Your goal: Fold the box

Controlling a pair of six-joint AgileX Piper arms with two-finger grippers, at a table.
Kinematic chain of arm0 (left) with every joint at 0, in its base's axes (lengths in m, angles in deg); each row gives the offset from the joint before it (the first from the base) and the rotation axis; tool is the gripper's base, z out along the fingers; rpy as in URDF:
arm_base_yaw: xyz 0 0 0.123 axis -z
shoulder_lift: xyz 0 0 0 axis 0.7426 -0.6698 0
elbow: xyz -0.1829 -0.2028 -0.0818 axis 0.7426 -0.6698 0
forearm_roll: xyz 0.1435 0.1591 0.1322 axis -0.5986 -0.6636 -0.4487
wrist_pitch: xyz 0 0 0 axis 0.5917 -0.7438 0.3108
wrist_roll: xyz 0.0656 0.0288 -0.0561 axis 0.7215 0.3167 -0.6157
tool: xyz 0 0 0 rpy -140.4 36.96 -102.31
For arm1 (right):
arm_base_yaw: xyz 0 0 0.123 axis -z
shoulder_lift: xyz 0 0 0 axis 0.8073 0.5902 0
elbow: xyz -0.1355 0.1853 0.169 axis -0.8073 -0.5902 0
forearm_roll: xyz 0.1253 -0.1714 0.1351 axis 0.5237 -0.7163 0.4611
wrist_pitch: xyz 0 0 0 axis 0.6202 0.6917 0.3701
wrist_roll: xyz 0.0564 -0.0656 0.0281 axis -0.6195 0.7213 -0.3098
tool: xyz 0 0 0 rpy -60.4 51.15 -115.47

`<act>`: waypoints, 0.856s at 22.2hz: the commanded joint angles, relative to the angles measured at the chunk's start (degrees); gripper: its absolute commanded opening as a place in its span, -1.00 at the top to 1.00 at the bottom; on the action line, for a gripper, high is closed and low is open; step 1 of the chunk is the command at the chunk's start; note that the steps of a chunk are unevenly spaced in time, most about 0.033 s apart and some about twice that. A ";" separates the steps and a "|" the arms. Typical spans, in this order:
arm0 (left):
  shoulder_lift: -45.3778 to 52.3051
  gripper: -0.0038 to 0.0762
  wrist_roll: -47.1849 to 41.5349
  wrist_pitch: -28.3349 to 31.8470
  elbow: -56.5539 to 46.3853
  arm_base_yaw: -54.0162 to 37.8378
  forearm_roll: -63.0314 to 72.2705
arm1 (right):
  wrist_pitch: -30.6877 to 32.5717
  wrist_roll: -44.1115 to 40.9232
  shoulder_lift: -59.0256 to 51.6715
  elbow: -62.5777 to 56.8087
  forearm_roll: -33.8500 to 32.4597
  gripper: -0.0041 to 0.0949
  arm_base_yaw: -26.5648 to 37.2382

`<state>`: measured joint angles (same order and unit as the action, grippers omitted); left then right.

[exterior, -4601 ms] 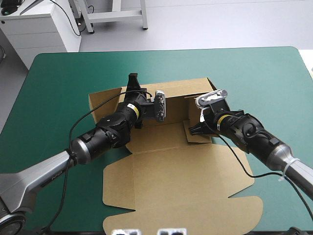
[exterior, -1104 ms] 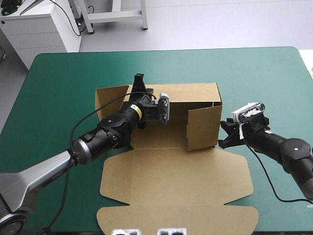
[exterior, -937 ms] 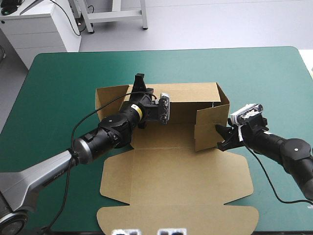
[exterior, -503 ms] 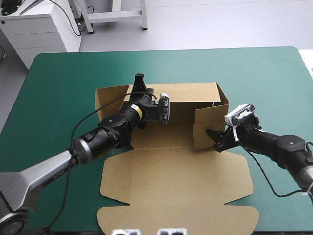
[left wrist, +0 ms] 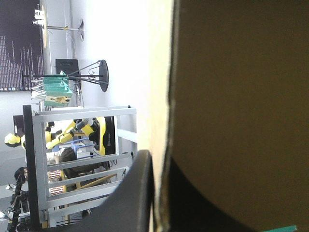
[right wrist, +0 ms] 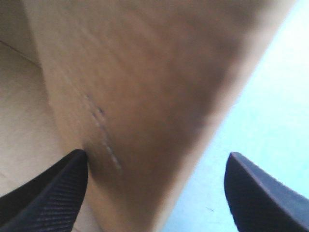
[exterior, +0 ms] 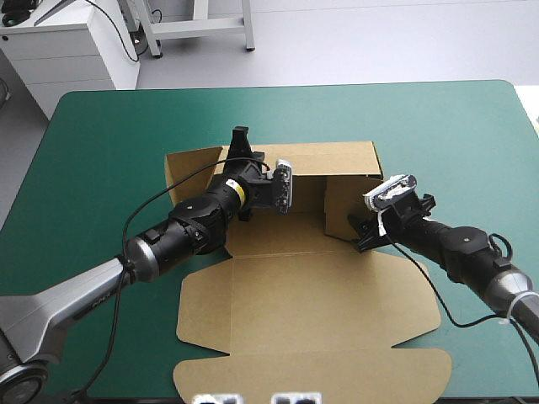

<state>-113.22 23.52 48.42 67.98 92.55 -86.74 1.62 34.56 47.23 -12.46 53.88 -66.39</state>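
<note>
Box (exterior: 312, 286) at middle of table (exterior: 101, 151), back wall raised, lid flat toward near edge. Left hand (exterior: 240, 135) pinched tight on back wall's top edge. Right hand (exterior: 359, 236) spread wide, fingers astride upright right side wall.

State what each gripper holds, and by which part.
The left gripper clamps the box by its raised back wall's top edge. The right gripper is open, holding nothing.

The cut cardboard box (exterior: 312, 295) is seen in plain brown, shaded darker on its raised walls. The table's cloth cover (exterior: 109, 126) is coloured uniformly teal-green. Fine ribbing is shown on the black curved fingers (right wrist: 46, 193) of the right gripper (right wrist: 157, 154). A yellow band (exterior: 237, 192) is seen around the black left arm (exterior: 181, 227).
</note>
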 commanded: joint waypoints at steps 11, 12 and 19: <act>1.61 0.92 -0.76 0.65 1.37 3.08 0.94 | 4.85 -0.17 -1.26 1.78 1.28 0.95 -0.25; 1.61 0.92 -0.76 0.64 1.37 3.08 1.46 | 4.85 0.17 -1.26 1.78 1.28 0.95 -0.25; 3.64 -0.28 -0.44 -2.78 1.37 6.92 5.33 | 2.53 -5.36 -1.26 1.78 1.66 0.95 -0.25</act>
<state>-112.46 23.46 45.94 67.92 96.75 -81.48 -1.32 28.98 47.40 -12.40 55.46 -66.23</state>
